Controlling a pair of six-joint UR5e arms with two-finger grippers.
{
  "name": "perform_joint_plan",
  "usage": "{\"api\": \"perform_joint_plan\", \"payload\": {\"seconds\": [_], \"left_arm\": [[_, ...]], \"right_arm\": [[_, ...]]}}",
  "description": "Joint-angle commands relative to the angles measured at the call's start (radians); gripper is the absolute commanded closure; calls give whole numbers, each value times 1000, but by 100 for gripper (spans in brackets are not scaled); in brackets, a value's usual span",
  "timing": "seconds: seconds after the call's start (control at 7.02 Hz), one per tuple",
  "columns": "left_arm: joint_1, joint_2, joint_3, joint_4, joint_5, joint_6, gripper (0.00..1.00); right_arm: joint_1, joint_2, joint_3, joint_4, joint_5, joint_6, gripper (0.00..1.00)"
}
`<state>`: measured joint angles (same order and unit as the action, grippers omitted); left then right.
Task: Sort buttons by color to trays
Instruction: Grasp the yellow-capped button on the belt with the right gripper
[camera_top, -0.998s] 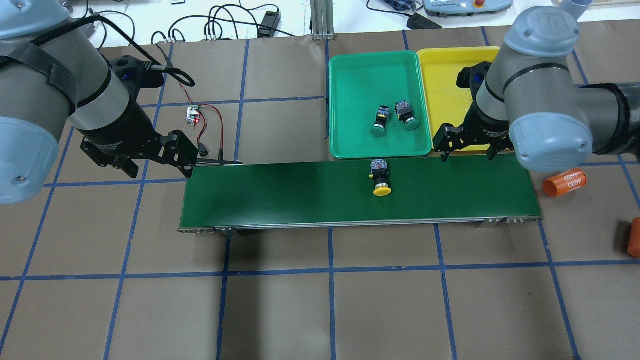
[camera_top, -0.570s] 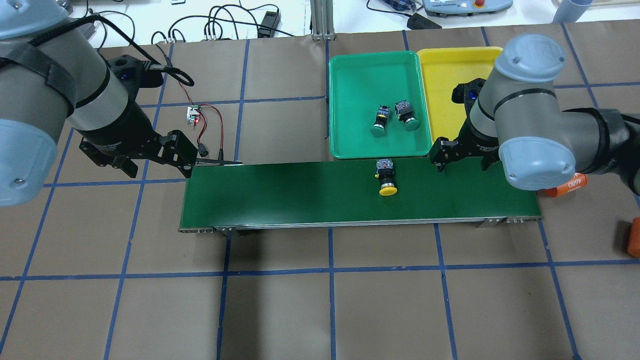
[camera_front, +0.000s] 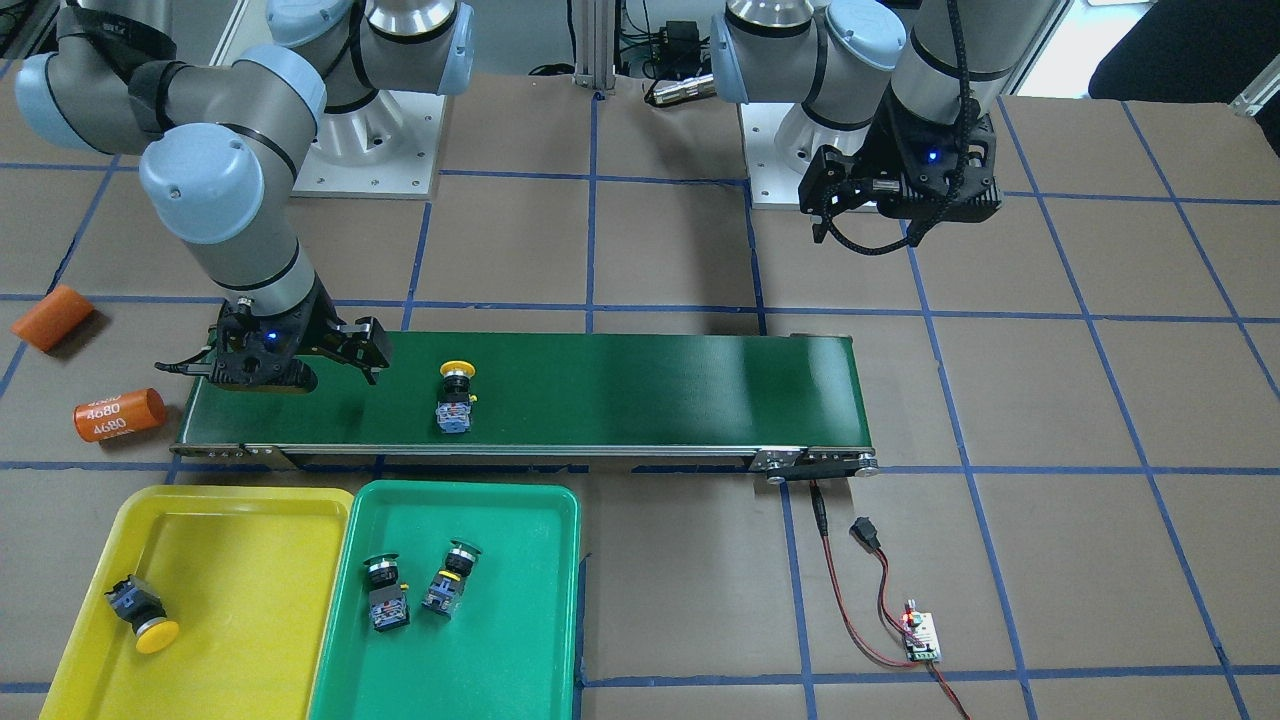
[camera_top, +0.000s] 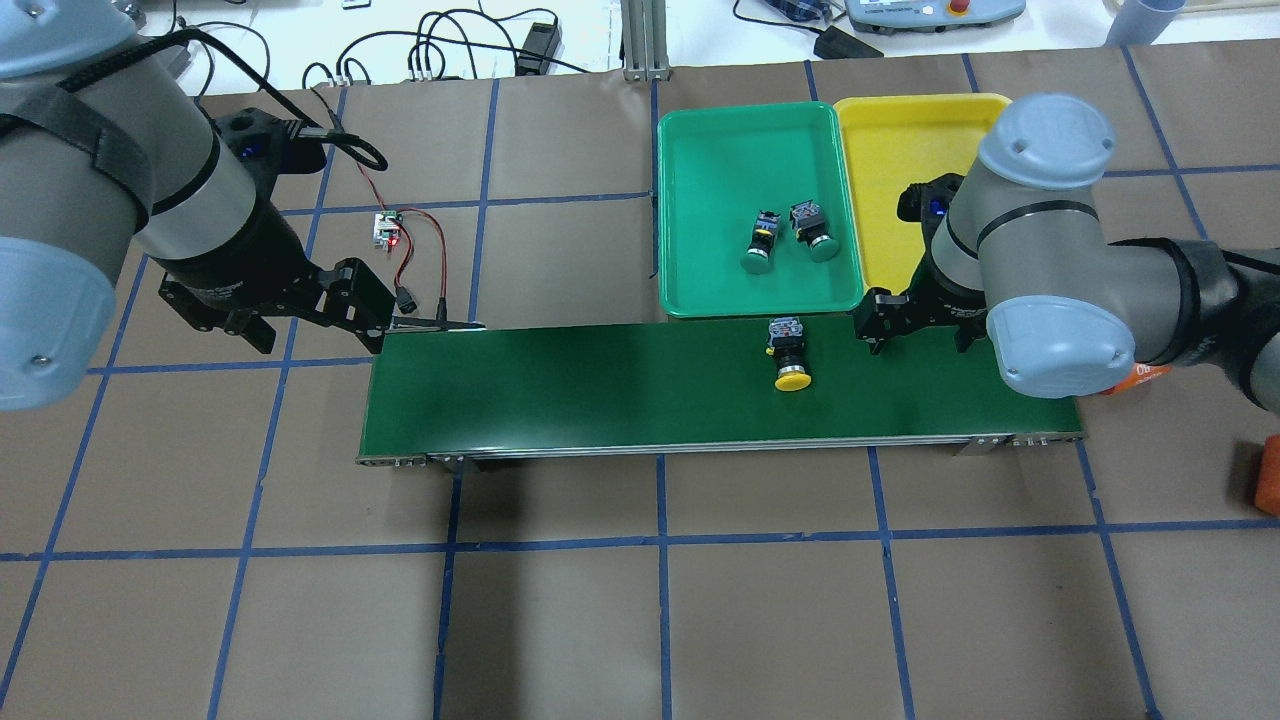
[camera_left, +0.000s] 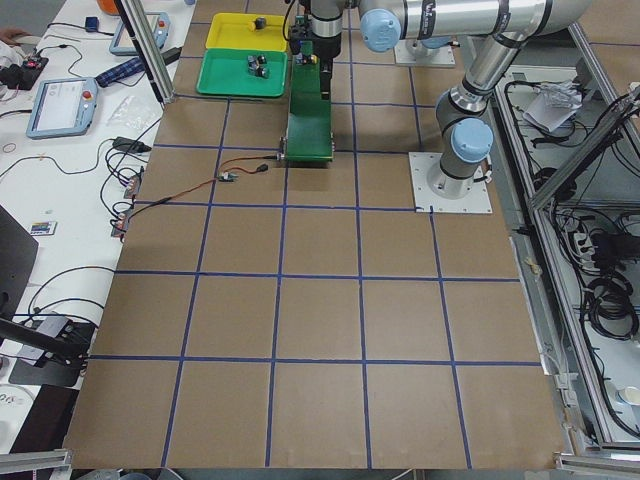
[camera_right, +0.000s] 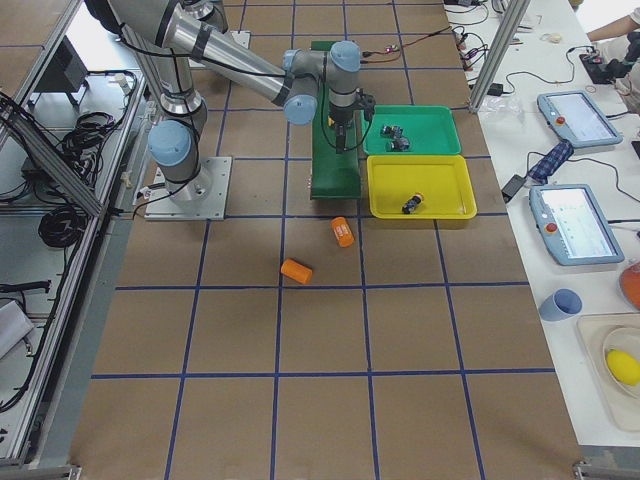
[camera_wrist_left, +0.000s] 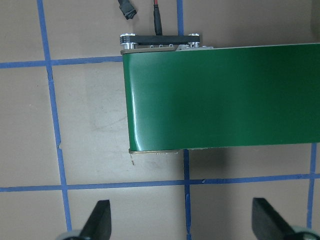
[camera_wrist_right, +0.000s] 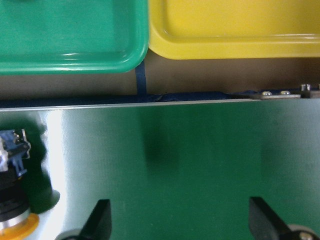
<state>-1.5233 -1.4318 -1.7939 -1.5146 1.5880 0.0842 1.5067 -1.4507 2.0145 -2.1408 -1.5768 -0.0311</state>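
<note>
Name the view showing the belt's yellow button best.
Front-facing: the yellow button lies whole on the belt. Overhead shows it similarly; the right wrist view crops it; side views leave it too small; left wrist misses it.

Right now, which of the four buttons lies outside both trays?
The yellow-capped button on the conveyor belt; the other yellow one lies in the yellow tray, both green buttons in the green tray.

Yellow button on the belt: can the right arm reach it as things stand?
Probably yes. The right end effector is open over the conveyor belt, just beside the yellow button. Nothing lies on the belt between them, so a short sideways move looks enough.
</note>
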Motion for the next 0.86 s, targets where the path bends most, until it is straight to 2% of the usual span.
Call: {"api": "perform_joint_plan", "payload": {"seconds": [0.0,0.29,0.71], "left_arm": [[2,-9,1,5,-2,0,0],[2,-2,-1,5,0,2,0],[2,-9,-1,8,-2,0,0]], "right_arm": [[74,-5,-2,-2,11,94,4],[148,9,-3,-42,20,184,3],[155,55,-5,-87,17,185,6]]}}
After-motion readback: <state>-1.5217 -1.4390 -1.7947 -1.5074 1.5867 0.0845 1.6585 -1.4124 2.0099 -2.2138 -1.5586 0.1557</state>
